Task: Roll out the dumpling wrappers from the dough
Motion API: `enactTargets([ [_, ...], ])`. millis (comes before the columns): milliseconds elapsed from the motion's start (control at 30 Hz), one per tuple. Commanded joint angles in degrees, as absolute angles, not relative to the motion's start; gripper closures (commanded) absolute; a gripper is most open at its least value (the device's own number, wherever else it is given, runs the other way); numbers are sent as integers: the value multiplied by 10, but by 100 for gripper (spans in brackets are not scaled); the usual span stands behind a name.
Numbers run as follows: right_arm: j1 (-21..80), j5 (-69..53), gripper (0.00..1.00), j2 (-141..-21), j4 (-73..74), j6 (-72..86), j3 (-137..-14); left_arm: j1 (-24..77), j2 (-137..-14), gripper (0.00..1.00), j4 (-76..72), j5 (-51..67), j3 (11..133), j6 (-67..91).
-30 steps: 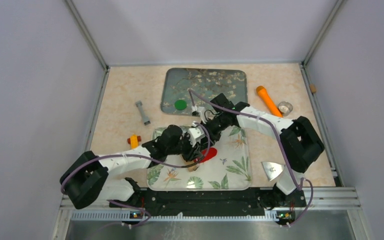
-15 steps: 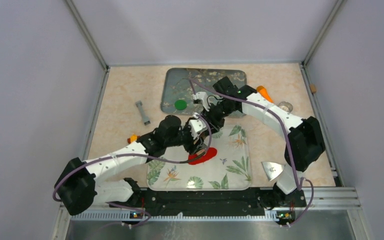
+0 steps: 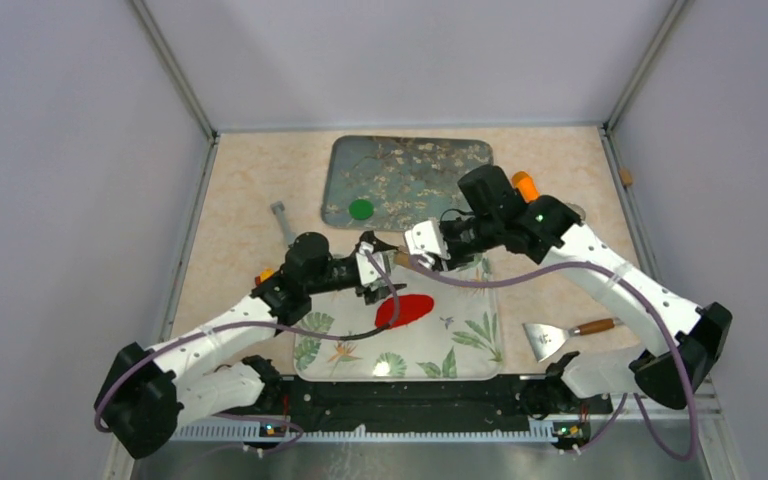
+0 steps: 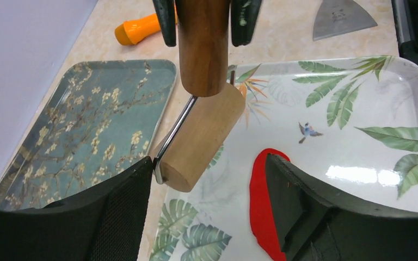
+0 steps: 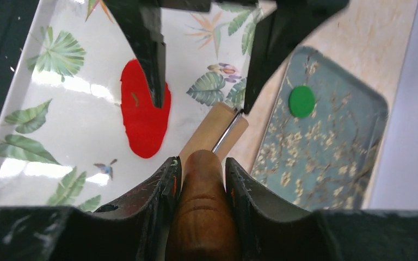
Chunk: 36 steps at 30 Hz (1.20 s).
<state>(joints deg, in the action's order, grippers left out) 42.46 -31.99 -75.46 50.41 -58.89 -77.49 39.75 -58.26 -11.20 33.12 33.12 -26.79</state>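
Right gripper (image 5: 201, 166) pinches roller (image 4: 201, 138) handle; left gripper (image 3: 380, 268) spread, empty. Red dough (image 3: 404, 310) on leaf tray (image 3: 480, 300), roller's 6 o'clock; green wrapper (image 3: 361, 209) at 11. We'd lower barrel level, press evenly, roll slowly.

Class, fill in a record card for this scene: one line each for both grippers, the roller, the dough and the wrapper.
right gripper: shut on the rolling pin, by its handle
left gripper: open, empty, pointing at the pin
red dough: flattened oval on the leaf tray
green wrapper: round disc on the blossom tray
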Motion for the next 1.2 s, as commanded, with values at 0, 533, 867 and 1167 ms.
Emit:
enactTargets([
  [0, 469, -296, 100, -741, 455, -728, -771, 395, -634, 23, -319, 394, 292, -250],
  [533, 520, -262, 100, -725, 435, -768, -748, 408, -723, 72, -430, 468, 333, -271],
  [867, 498, -191, 36, -754, 482, -483, -791, 410, -728, 100, -436, 408, 316, -174],
  [1167, 489, -200, 45, -820, 576, -393, -858, 410, -718, 100, -427, 366, 304, -164],
])
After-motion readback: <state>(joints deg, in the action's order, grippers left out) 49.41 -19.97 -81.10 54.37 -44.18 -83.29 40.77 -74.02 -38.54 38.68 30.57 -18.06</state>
